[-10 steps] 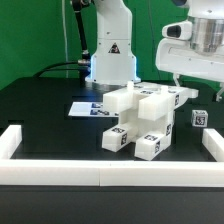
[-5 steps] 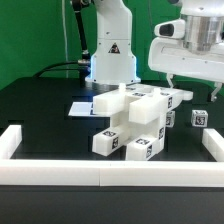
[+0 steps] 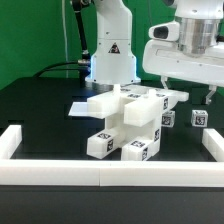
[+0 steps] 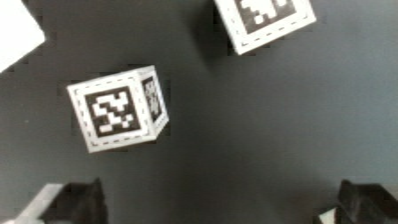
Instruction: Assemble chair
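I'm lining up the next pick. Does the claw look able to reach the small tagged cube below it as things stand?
Likely yes: the claw hangs open above the small tagged cube, bare table surrounds it, though the chair assembly is at the claw's left finger.

chair: table centre | marker board: behind it | loose cube: exterior view's right of it | rail: in front
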Controlling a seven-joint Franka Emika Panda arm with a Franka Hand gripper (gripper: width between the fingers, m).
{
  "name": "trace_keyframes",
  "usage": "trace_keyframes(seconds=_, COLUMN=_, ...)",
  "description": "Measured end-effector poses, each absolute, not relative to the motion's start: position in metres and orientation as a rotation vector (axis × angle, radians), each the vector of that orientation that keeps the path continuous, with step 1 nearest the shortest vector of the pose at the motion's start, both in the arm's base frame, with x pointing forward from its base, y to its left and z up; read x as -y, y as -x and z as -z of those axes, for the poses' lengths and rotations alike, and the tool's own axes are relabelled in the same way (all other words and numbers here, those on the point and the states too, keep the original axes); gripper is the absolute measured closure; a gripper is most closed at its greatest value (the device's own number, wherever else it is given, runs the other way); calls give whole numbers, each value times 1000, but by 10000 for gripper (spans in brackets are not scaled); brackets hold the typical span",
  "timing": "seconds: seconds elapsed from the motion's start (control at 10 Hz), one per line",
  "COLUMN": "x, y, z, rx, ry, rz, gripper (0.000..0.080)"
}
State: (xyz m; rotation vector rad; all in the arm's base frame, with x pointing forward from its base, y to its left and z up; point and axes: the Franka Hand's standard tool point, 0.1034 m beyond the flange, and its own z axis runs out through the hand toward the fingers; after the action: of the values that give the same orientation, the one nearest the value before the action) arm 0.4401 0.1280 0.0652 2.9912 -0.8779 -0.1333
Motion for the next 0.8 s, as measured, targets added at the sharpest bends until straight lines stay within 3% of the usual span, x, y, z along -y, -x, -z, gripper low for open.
trace_keyframes(seconds=0.8, x=-102, y=-462, z=-62, rx=821, ry=-3009, rz=109, gripper=150)
